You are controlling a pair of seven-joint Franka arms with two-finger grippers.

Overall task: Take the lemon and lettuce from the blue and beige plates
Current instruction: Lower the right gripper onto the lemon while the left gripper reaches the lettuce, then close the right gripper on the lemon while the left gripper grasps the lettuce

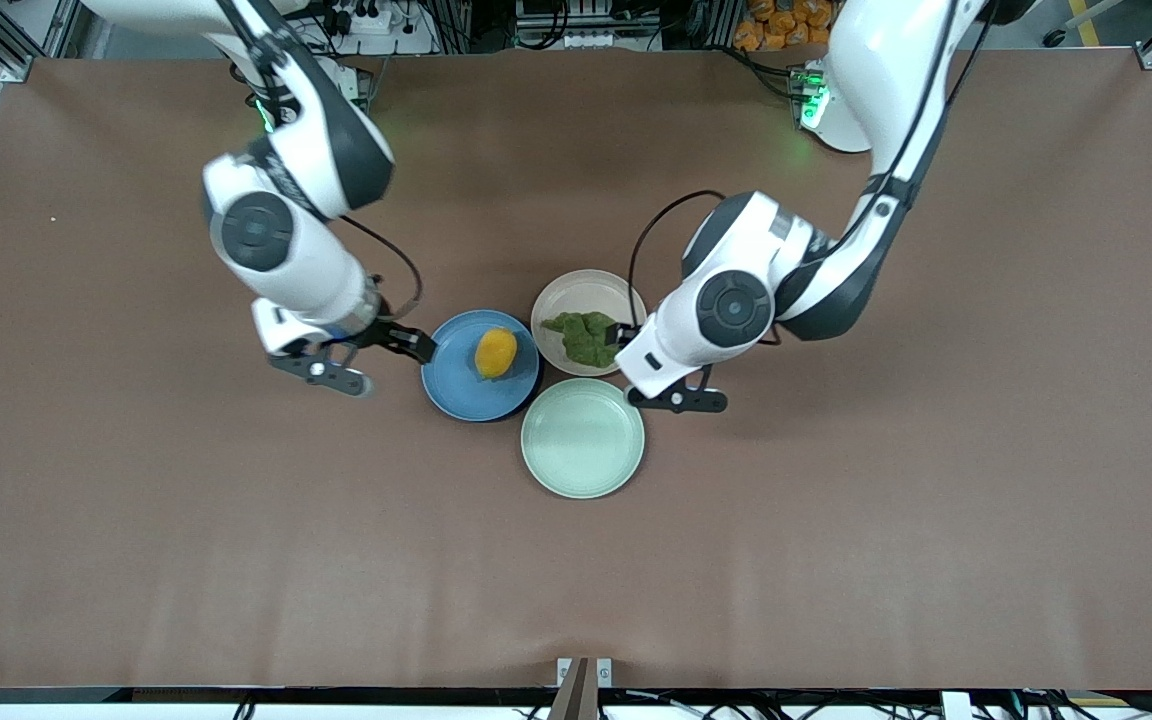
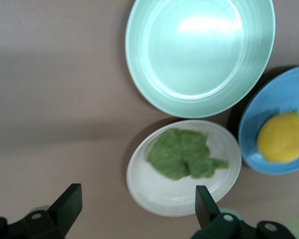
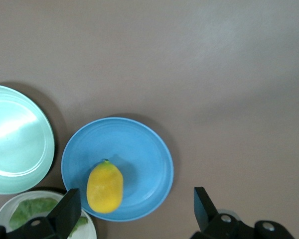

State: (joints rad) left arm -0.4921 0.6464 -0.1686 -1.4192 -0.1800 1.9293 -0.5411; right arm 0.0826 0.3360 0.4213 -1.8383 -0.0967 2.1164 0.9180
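The lemon (image 1: 495,353) lay on the blue plate (image 1: 456,392), long axis running toward the robots. Right gripper (image 3: 134,209) and left gripper (image 2: 137,206) hung spread wide, empty; lettuce (image 1: 584,337) flat on the beige plate (image 1: 586,288).

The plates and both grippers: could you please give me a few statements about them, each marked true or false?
1. The lemon lies on the blue plate. True.
2. The lettuce lies on the mint-green plate. False: it lies on the beige plate; the mint-green plate holds nothing.
3. The right gripper is shut on the lemon. False: its fingers are open beside the blue plate, at the rim toward the right arm's end, and the lemon is untouched.
4. The left gripper is open and holds nothing. True: it is at the beige plate's edge by the lettuce.
5. The mint-green plate lies nearer the front camera than the other two plates. True.
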